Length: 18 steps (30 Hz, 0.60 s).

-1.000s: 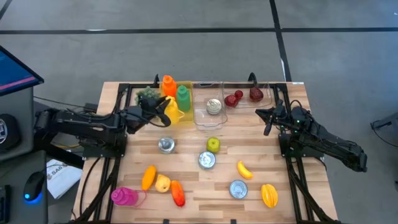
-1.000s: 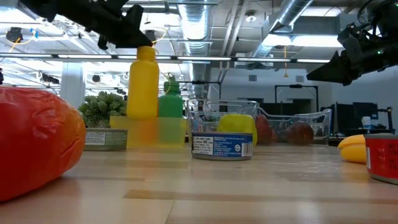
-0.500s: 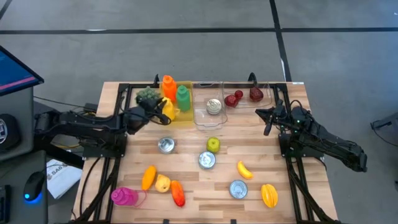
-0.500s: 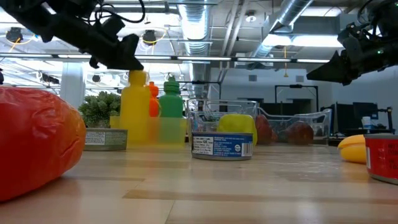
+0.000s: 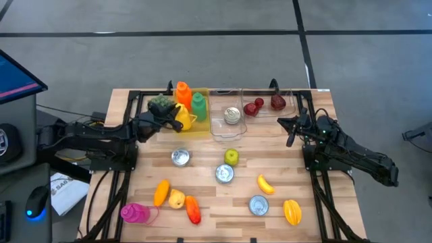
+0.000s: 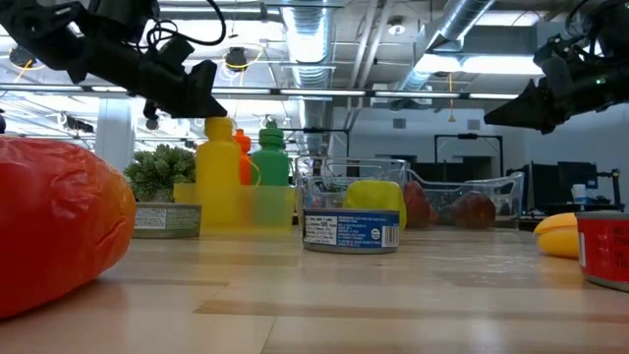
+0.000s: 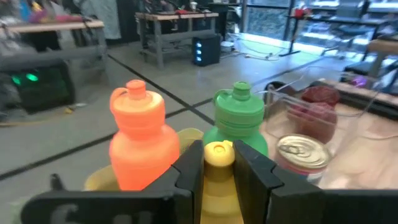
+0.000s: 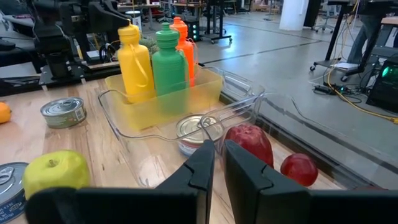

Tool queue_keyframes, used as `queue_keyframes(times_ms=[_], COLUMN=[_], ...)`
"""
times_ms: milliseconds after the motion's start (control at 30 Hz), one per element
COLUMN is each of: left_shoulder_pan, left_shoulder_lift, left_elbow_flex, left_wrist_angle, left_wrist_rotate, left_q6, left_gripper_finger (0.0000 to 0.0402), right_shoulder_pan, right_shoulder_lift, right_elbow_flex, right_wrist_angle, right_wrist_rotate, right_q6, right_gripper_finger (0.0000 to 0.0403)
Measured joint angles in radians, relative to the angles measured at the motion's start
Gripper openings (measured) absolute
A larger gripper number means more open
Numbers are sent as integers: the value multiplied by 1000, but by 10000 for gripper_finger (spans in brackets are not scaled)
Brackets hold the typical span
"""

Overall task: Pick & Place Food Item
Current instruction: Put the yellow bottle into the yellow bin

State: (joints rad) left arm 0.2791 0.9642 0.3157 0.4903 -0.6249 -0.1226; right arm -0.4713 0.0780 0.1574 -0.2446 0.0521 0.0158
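Fingers (image 7: pixel 219 171) around yellow bottle (image 5: pixel 180 117)

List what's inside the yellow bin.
Yellow bin holds the yellow bottle, green bottle and orange bottle. Left gripper grips the yellow one; the bin's floor is hidden.

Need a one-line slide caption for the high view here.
Left gripper holds a yellow bottle in the yellow bin beside orange and green bottles; right gripper idles.
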Motion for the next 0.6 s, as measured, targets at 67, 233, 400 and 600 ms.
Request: queue_keyframes(times_ms=[67, 233, 400, 600], left_shoulder_pan=[33, 84, 102, 101], left_shoulder_lift=[1, 13, 18, 18], left_elbow_flex=[0, 1, 2, 2], left_wrist_angle=[0, 8, 14, 17], left_wrist_rotate=[54, 77, 108, 155], left_q6=[-15, -17, -17, -17], left_gripper_finger=[58, 58, 59, 72], right_shoulder_pan=[0, 0, -1, -1], right_shoulder_lift=[0, 0, 0, 0], right_elbow_flex=[0, 0, 0, 0], right_wrist_angle=[1, 8, 8, 8], right_wrist_rotate=[0, 0, 0, 0], right_q6=[0, -17, -24, -24], right_gripper_finger=[33, 33, 33, 33])
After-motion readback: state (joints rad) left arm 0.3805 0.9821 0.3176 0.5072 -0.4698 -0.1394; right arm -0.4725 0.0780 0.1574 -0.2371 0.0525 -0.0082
